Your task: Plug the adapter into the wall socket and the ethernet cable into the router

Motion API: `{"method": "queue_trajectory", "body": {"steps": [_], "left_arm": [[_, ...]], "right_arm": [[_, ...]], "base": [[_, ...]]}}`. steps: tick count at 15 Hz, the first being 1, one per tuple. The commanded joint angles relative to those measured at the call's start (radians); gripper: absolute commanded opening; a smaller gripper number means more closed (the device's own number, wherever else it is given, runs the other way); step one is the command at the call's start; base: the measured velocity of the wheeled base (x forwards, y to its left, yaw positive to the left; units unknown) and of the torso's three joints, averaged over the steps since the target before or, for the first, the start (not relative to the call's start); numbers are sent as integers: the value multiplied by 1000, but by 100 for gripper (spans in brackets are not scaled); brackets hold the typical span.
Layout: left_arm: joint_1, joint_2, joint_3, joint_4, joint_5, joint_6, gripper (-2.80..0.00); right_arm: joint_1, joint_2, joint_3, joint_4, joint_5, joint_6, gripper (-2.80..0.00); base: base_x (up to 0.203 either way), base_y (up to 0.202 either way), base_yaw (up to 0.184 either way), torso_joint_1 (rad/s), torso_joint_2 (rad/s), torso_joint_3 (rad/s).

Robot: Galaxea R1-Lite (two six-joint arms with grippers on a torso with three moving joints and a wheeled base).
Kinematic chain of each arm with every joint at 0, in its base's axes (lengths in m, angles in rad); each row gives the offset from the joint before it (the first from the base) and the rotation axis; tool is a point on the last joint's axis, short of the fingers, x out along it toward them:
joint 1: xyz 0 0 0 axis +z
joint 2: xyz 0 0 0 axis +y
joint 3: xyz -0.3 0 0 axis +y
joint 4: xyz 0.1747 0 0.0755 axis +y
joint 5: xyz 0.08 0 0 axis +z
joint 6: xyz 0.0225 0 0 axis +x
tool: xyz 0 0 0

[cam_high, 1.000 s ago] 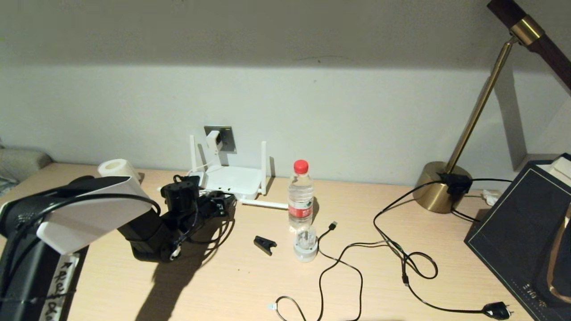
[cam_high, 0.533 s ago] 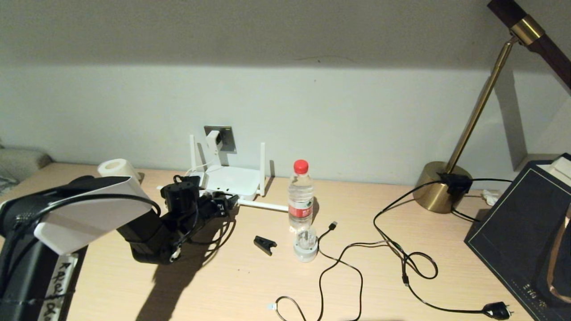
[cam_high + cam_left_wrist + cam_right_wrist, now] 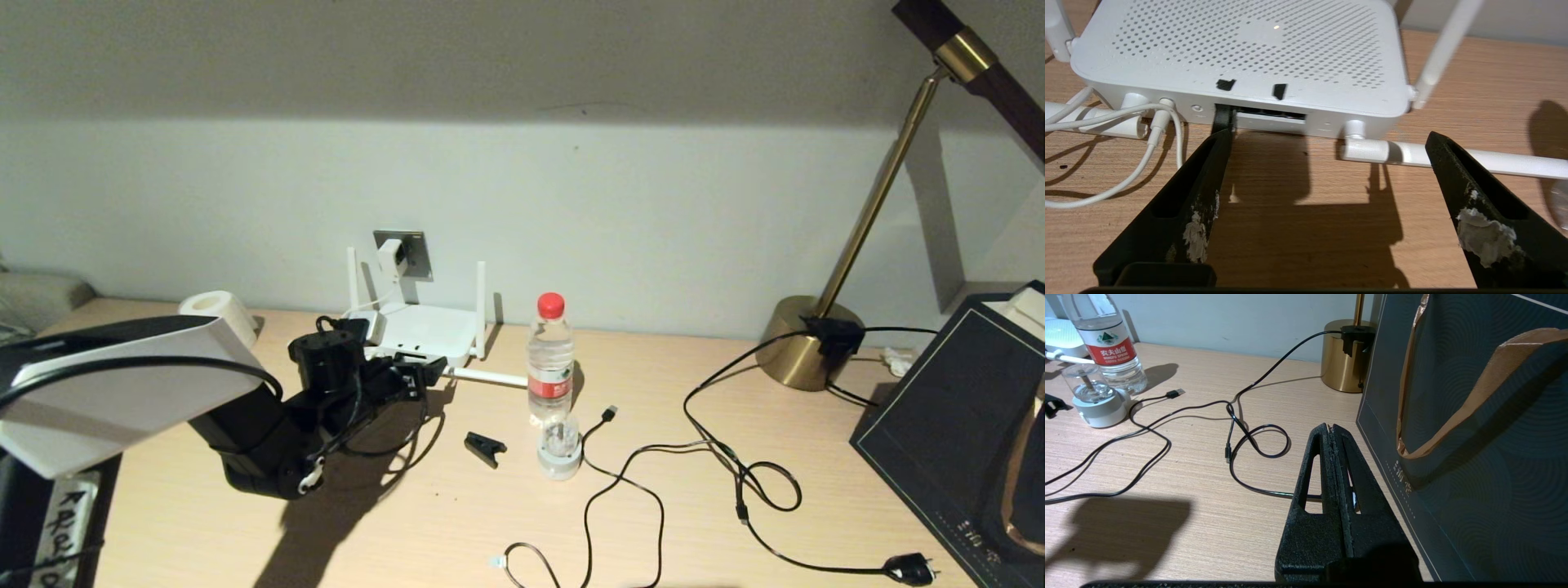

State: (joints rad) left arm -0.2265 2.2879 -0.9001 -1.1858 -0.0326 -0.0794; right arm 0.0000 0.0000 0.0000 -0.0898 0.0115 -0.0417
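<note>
While I log this station, my left pincer (image 3: 1327,175) hangs low over the desk (image 3: 490,523) in front of the router (image 3: 1241,53), fingers (image 3: 1200,196) spread wide and holding nothing.

Router: flat white box, top perforated with fine dots, two small black marks near its front edge; it sits at the back of the desk against the wall. Two stick antennas stand upright, two lie flat on the desk. Its front edge carries a row of ports, and a white cord enters a round jack beside them.

Ethernet cable (image 3: 1223,118): a black plug sits in the port at one end of the row, just beyond the tip of one pincer finger. I cannot tell whether finger and plug touch.

Adapter (image 3: 391,257): small white cube seated in the wall socket (image 3: 412,249), a grey square plate on the wall above the router.

Right pincer (image 3: 1333,433): fingers pressed together, empty, hovering above the desk beside a dark paper bag (image 3: 1474,437).

Also present: water bottle (image 3: 550,355), brass lamp base (image 3: 804,343), loose black cords.
</note>
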Motion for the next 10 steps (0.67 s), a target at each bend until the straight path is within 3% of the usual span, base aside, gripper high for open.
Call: {"method": "queue_trajectory", "body": {"steps": [1, 5, 6, 10], "left_arm": [[-18, -61, 56, -32, 3, 0, 0], [-57, -139, 136, -64, 35, 1, 0], [-61, -163, 153, -70, 40, 1, -280], [-63, -332, 231, -79, 53, 4, -280]], "right_arm": [[0, 2, 34, -1, 1, -1, -280], [0, 2, 34, -1, 1, 0, -280], [0, 2, 34, -1, 1, -1, -280], [0, 2, 34, -1, 1, 0, -280]], "base": [[0, 0, 0, 0, 0, 0], [0, 0, 0, 0, 0, 0], [0, 0, 0, 0, 0, 0], [0, 0, 0, 0, 0, 0]]}}
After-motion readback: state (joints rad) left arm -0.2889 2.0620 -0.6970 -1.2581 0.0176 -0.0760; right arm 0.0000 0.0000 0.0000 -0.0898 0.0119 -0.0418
